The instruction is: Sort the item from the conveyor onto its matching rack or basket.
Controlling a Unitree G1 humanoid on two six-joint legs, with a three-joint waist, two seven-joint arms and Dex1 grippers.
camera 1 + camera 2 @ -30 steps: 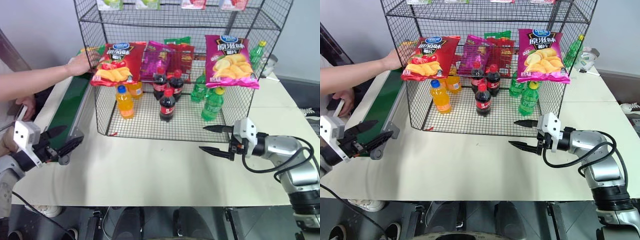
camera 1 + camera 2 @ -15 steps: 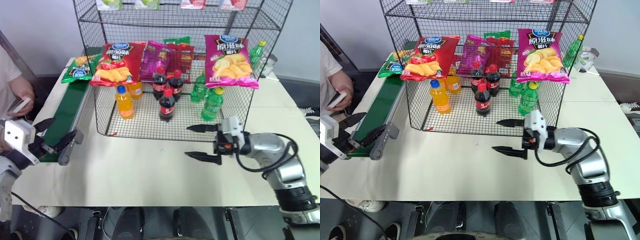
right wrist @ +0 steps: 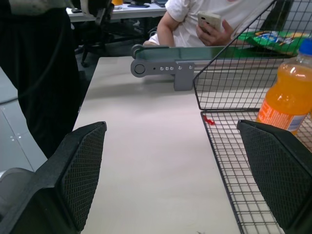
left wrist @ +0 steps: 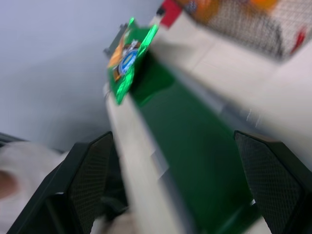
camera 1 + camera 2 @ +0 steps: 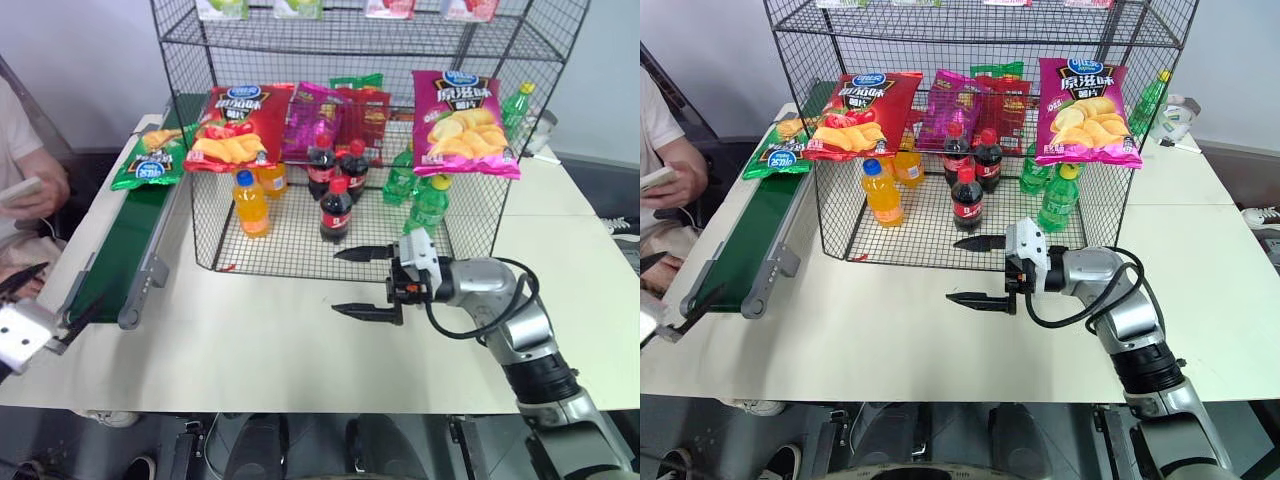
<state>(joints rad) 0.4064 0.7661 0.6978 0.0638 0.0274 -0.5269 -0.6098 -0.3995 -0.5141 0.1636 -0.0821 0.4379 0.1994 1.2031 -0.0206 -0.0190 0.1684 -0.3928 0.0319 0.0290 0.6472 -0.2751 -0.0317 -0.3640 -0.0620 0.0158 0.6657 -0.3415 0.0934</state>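
The item, a shiny green crisp bag, lies flat on the far end of the conveyor, beside the rack's left side. The black wire rack stands at the back of the table. My left gripper is open at the near end of the belt, well short of the bag. Along its fingers I see the belt and the bag ahead. In front of the rack, my right gripper is open and points left, with nothing between its fingers.
A red crisp bag and a magenta one hang on the rack's front. An orange bottle, cola bottles and green bottles stand on its lowest tier. A person holding a phone sits at the left.
The person's hand left the green bag on the belt and withdrew; the bag has come slightly nearer. My right gripper swung left across the table. My left gripper pulled back and rolled.
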